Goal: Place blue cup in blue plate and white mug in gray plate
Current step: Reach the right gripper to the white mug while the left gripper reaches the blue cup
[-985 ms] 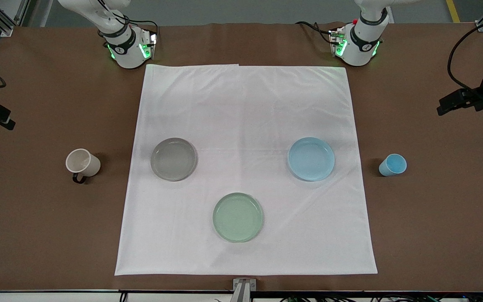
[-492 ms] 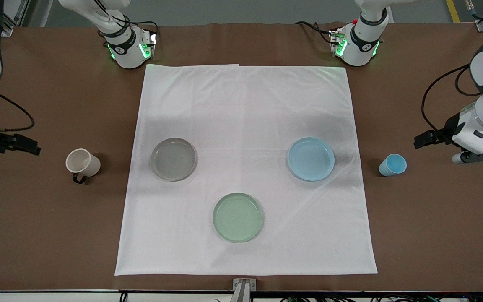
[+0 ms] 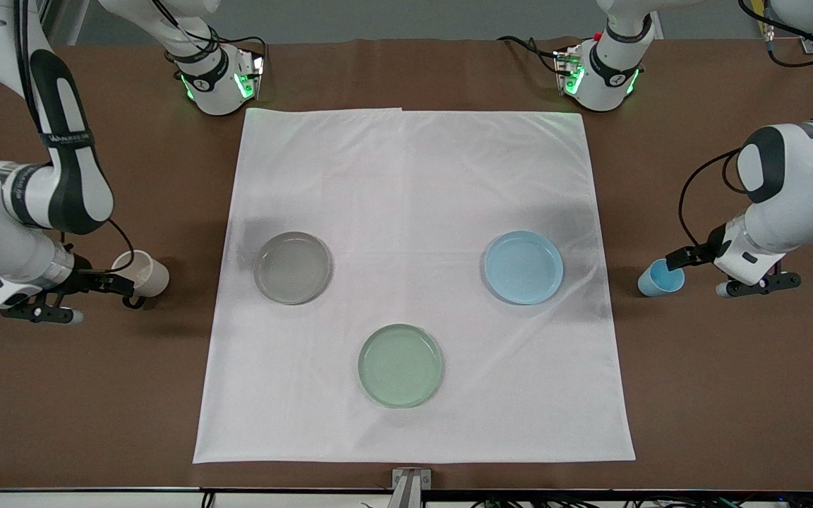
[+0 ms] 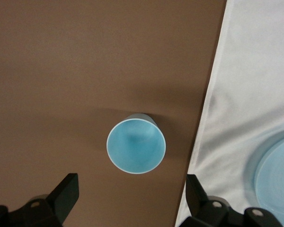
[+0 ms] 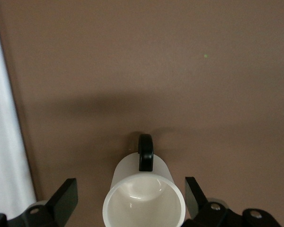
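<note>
While both arms reach down at the table's two ends, each claw sits spread wide above its own vessel. Through the left wrist view, the left gripper (image 4: 130, 198) has its fingers (image 4: 64, 195) far apart, and the blue cup (image 4: 136, 145) stands upright on the bare brown table (image 4: 61, 71) just ahead of the gap between them, touched by neither finger. Off to one side of that claw, toward the middle of the table, the cloth (image 4: 255, 71) begins, and on it lies the blue plate (image 4: 277, 179), empty.

Seen from the front, the left gripper (image 3: 682, 259) is over the cup (image 3: 660, 278), at the left arm's end. Over the mug (image 3: 144, 274) at the right arm's end is the right gripper (image 3: 113, 283). From its wrist camera, the right gripper (image 5: 130, 201) is wide, the mug (image 5: 144, 198) upright between its fingers (image 5: 61, 198) with a gap on each side, dark handle (image 5: 145, 152) pointing away from the claw. Empty, the gray plate (image 3: 292, 268) lies on the cloth toward the middle from that claw, and a green plate (image 3: 400, 365) lies nearer the front camera.
</note>
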Tool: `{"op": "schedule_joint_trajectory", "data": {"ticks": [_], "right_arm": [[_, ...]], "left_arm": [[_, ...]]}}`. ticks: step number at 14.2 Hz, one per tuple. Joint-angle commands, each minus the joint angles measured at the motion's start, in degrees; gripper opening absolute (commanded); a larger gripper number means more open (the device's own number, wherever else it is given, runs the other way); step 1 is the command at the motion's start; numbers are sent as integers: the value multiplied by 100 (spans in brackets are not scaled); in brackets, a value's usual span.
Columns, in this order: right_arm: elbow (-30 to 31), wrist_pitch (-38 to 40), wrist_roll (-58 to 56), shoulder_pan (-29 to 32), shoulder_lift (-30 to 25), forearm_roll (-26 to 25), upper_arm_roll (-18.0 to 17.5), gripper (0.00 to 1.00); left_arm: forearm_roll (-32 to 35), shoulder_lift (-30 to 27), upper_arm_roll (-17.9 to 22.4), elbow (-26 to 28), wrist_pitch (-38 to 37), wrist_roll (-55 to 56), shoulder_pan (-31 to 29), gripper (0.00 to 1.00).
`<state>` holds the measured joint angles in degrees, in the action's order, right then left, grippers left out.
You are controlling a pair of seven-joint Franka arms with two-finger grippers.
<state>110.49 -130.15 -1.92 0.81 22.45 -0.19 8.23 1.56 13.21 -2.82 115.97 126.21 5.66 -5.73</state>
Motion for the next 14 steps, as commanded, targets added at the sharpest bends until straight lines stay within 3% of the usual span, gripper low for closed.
{"op": "schedule_joint_trajectory", "data": {"ticks": [1,5,11,14], "right_arm": [[-19,-89,-273,183,268,263,-59,100],[-37,-195,-388,201,453,414,-50,99],[-370,-213,-598,271,708,414,-50,76],[-379,-300,-678,297,779,414,-50,69]], "left_arm": [[431,156,-34,30,263,-74,-51,85],[635,384,-43,57,544,-74,-139,73],[635,569,-52,57,677,-74,-201,73],[635,674,-52,57,677,-74,-201,72]]}}
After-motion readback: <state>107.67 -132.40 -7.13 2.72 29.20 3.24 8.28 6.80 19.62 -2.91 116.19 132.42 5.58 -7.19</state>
